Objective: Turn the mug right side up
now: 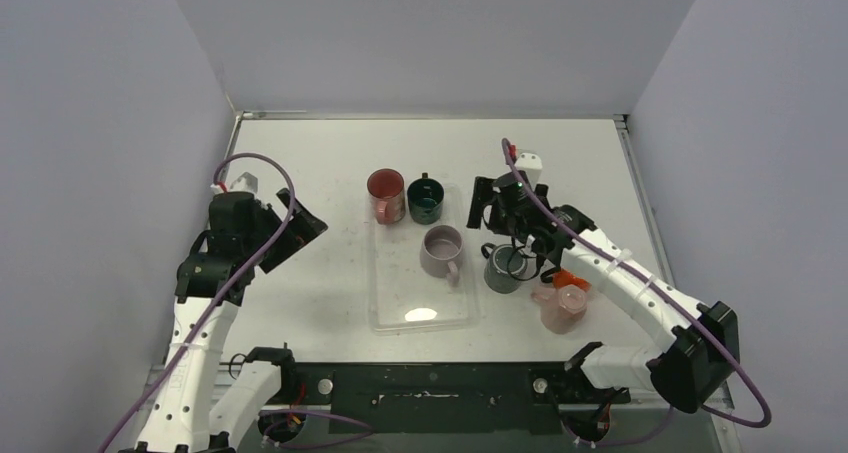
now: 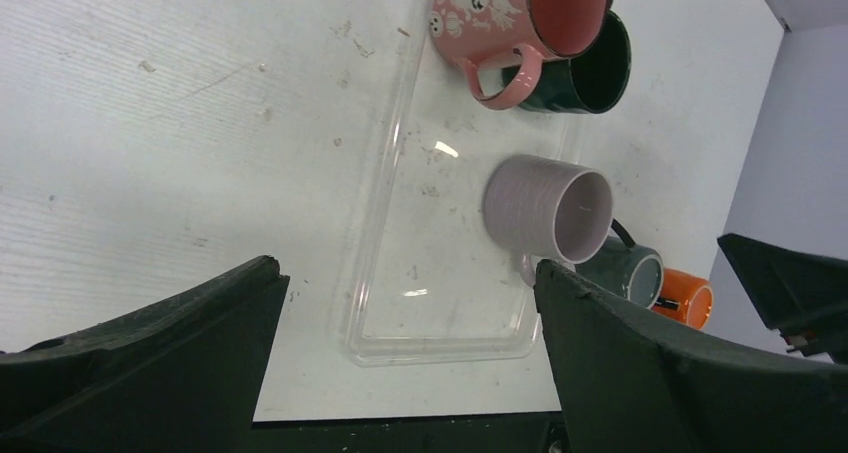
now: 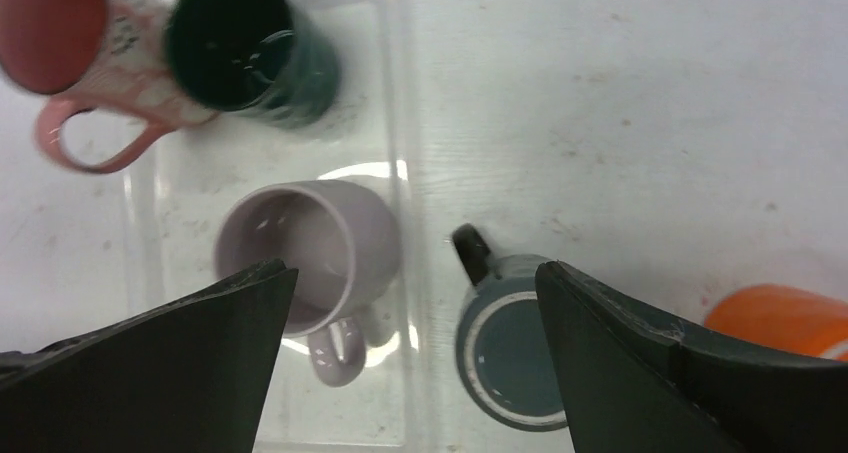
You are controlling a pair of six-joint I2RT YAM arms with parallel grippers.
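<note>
A grey-blue mug [image 1: 503,270] stands upside down on the table just right of the clear tray [image 1: 392,318]. Its white-ringed base faces up in the right wrist view [image 3: 515,348], with the black handle pointing away. It also shows in the left wrist view [image 2: 633,273]. My right gripper [image 1: 492,223] is open and empty, hovering above the gap between this mug and the lilac mug [image 3: 310,243], its midpoint in its own view [image 3: 415,273]. My left gripper [image 1: 300,228] is open and empty, raised left of the tray [image 2: 410,268].
In the tray stand a pink-red mug [image 1: 386,195], a dark green mug [image 1: 426,199] and the lilac mug [image 1: 442,250], all mouth up. An orange mug [image 1: 568,278] and a pale pink mug [image 1: 562,308] sit right of the grey-blue mug. Walls enclose the table.
</note>
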